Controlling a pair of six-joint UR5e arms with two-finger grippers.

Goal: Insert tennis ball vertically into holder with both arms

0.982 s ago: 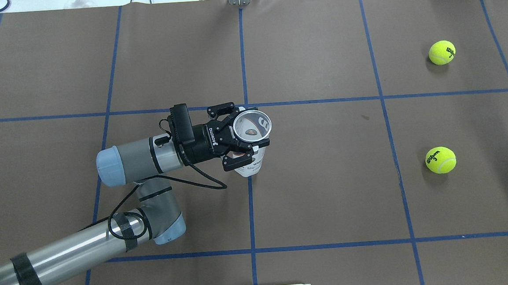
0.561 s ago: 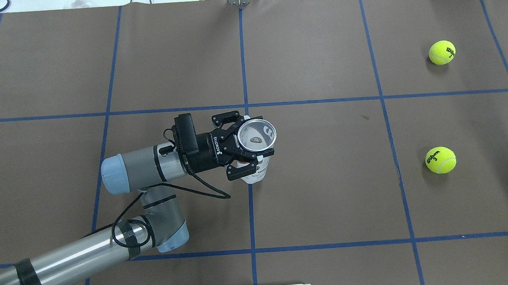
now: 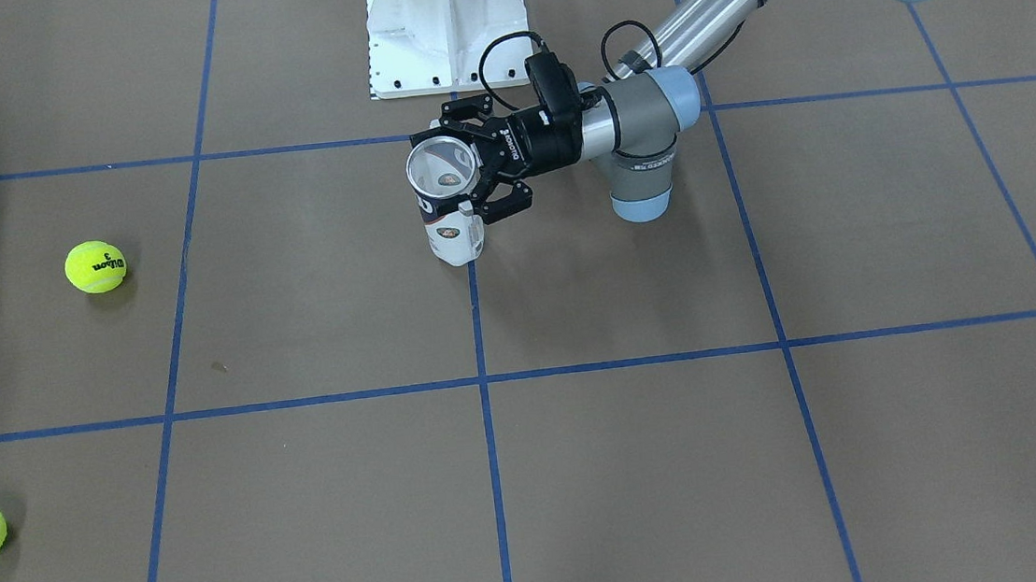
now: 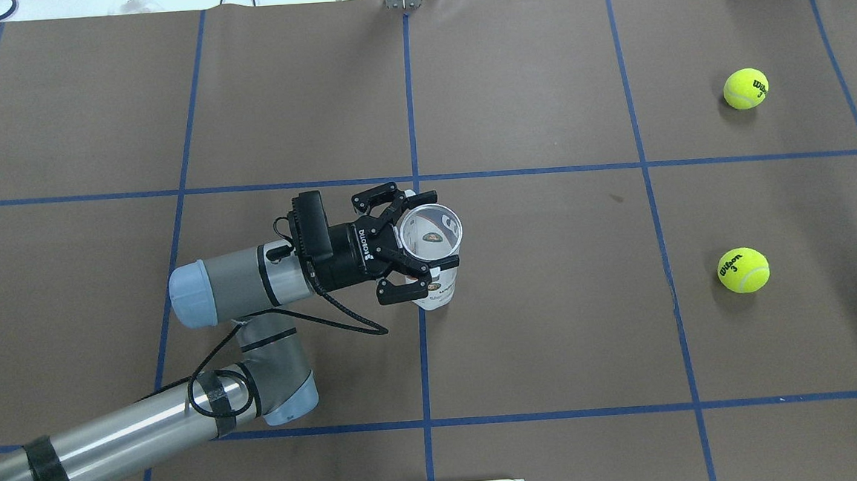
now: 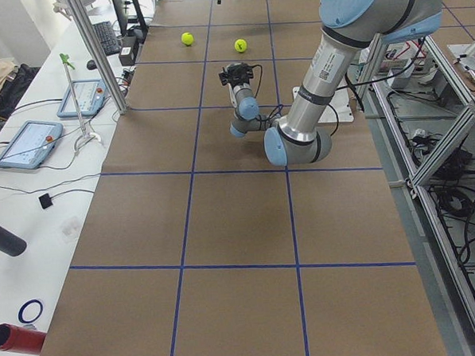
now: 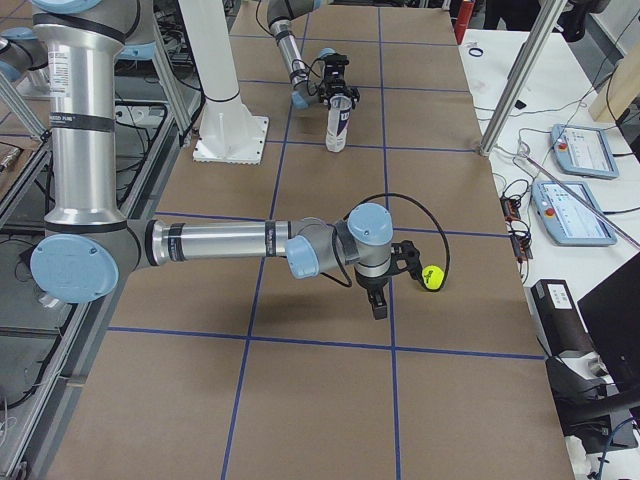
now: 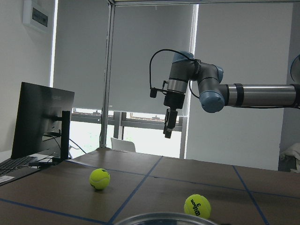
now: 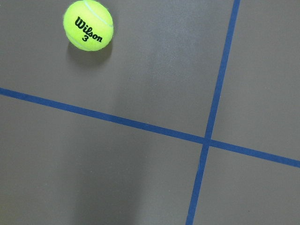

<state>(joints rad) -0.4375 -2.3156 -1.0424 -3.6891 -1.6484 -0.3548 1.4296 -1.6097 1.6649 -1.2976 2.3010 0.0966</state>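
With the left gripper (image 4: 408, 245) clamped on the upright tube (image 4: 432, 262) at mid-bench, keep your hold just under its rim, since the light, slick plastic tips easily; right gripper state cannot be told.

Clear glossy plastic holder (image 4: 432, 249), fuzzy felt tennis balls (image 4: 743, 269), matt brown table (image 4: 553, 337).

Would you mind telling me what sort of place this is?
Most likely a robotics lab: a table taped into a blue grid, operator tablets on a side bench, and an aluminium frame around the cell.
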